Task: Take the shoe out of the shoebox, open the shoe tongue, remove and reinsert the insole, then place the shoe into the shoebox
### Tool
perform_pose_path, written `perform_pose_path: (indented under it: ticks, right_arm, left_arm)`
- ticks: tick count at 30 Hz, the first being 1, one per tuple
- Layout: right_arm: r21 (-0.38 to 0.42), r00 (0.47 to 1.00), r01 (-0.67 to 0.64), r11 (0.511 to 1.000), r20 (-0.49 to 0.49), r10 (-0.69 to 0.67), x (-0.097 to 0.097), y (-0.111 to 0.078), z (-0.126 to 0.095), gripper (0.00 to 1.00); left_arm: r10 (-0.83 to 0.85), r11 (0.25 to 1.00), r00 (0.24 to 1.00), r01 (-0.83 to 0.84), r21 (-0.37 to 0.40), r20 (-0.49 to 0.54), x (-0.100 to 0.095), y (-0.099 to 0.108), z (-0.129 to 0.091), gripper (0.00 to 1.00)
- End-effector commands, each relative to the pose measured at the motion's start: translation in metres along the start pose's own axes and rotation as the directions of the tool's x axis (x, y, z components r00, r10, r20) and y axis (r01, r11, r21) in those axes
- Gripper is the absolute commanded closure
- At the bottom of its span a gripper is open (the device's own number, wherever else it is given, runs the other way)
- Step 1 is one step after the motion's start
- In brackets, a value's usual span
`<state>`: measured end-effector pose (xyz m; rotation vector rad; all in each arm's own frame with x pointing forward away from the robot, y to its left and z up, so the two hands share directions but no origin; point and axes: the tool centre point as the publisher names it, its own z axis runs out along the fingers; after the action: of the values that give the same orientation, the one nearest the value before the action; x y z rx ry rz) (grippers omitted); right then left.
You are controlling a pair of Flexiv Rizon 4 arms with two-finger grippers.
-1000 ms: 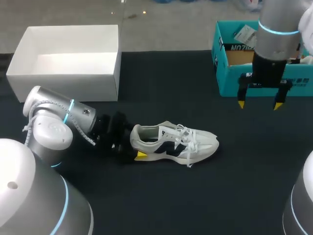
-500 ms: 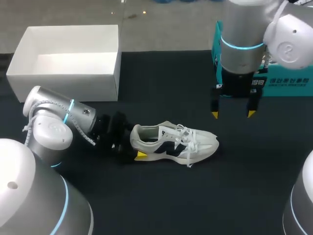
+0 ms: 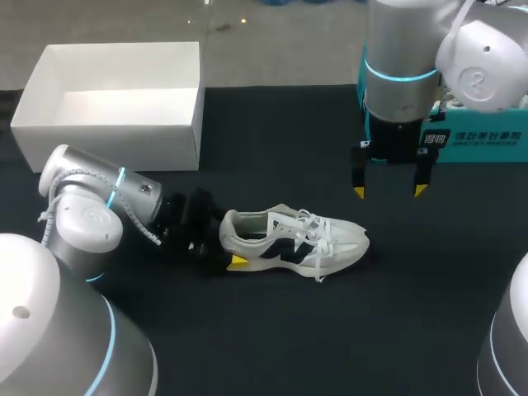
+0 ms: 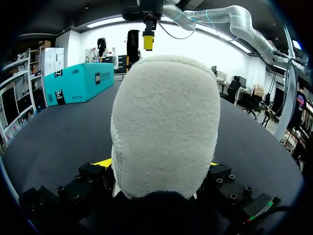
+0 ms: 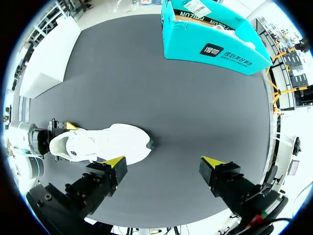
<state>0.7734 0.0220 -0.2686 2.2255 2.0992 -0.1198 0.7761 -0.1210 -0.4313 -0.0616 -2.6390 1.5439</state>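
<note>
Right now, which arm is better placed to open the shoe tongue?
Right. The right gripper is open and free, hanging near the toe of the shoe. The left gripper is clamped on the heel, so it looks better used holding the shoe steady.

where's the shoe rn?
Head view: the shoe lies upright mid-table, in front of the white box, heel held in the left gripper, toe toward the right arm's side. The open right gripper hangs above the toe.
</note>
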Motion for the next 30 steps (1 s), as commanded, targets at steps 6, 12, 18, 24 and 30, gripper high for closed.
perform_pose_path:
  ticks: [6,12,18,24,30]
  right_arm:
    - [-0.037,0.999,-0.014,0.999,-0.052,0.012,0.039,-0.020,-0.002,0.00]
    - [-0.054,0.999,-0.030,0.998,-0.042,0.028,0.069,-0.037,-0.009,0.00]
    - [-0.049,0.998,-0.044,0.998,-0.055,0.041,0.094,-0.046,-0.014,0.00]
    - [-0.048,0.999,-0.033,0.998,-0.038,0.031,0.120,-0.052,-0.015,0.00]
    - [-0.036,0.999,-0.015,0.999,-0.038,0.013,0.144,-0.062,-0.011,0.00]
  left_arm:
    - [-0.001,1.000,1.000,0.001,-0.003,-0.002,0.001,0.005,0.002,1.00]
    - [-0.001,1.000,1.000,0.001,-0.003,-0.002,0.001,0.005,0.002,1.00]
    - [-0.001,1.000,1.000,0.001,-0.003,-0.002,0.001,0.005,0.002,1.00]
    - [-0.001,1.000,1.000,0.001,-0.003,-0.002,0.001,0.005,0.002,1.00]
    - [-0.001,1.000,1.000,0.001,-0.003,-0.002,0.001,0.005,0.002,1.00]
